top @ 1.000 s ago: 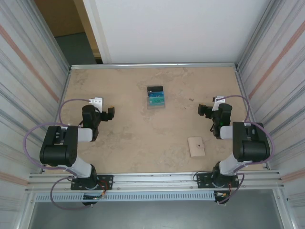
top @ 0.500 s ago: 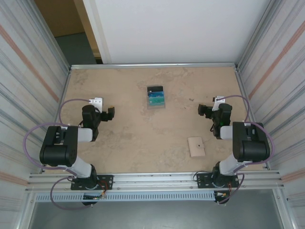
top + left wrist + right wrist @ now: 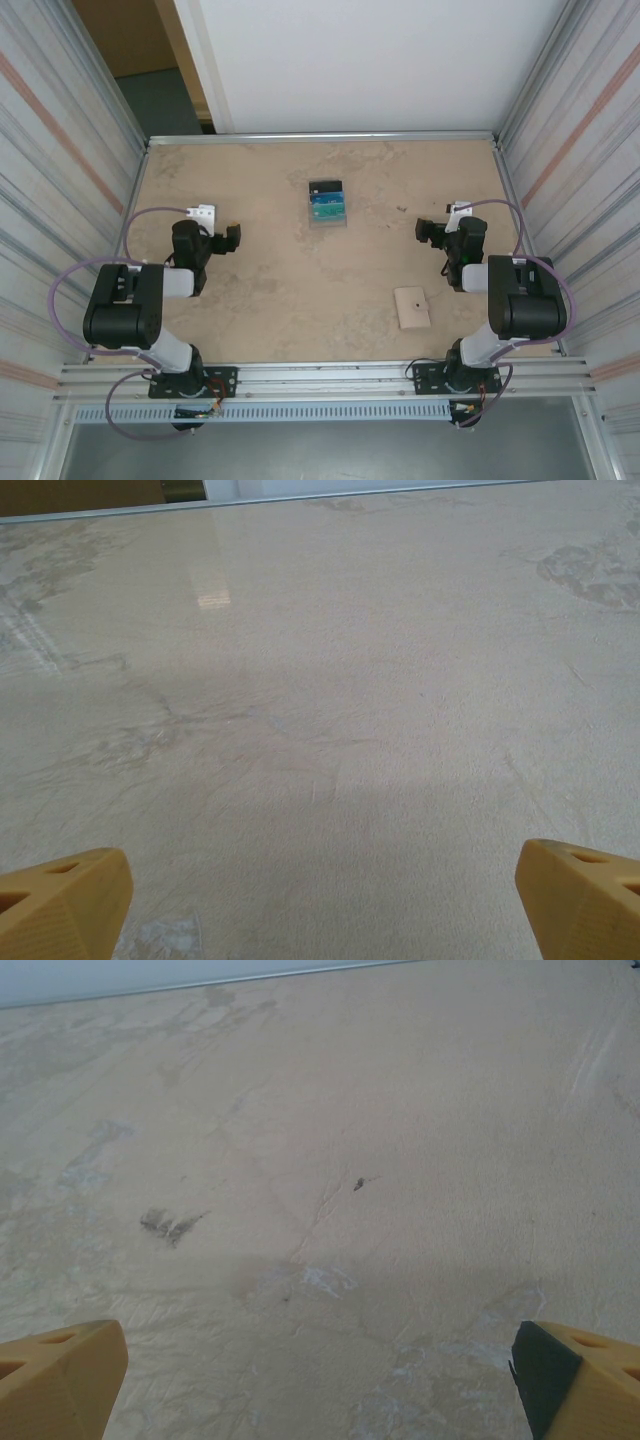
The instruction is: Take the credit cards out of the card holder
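Small flat tan folded card holder (image 3: 411,307) lies shut lower right of centre, left gripper (image 3: 232,238) & right gripper (image 3: 424,230) both jaws apart, empty, so prob. nothing done yet

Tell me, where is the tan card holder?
Top view: the card holder lies on the table, near right, just left of the right arm.

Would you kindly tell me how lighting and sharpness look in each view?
Top external view: even light, the tan card holder readable, side walls splayed by the wide lens. Left wrist view: a small glare patch on the table, soft shadow across the middle. Right wrist view: mildly hazy, no glare.
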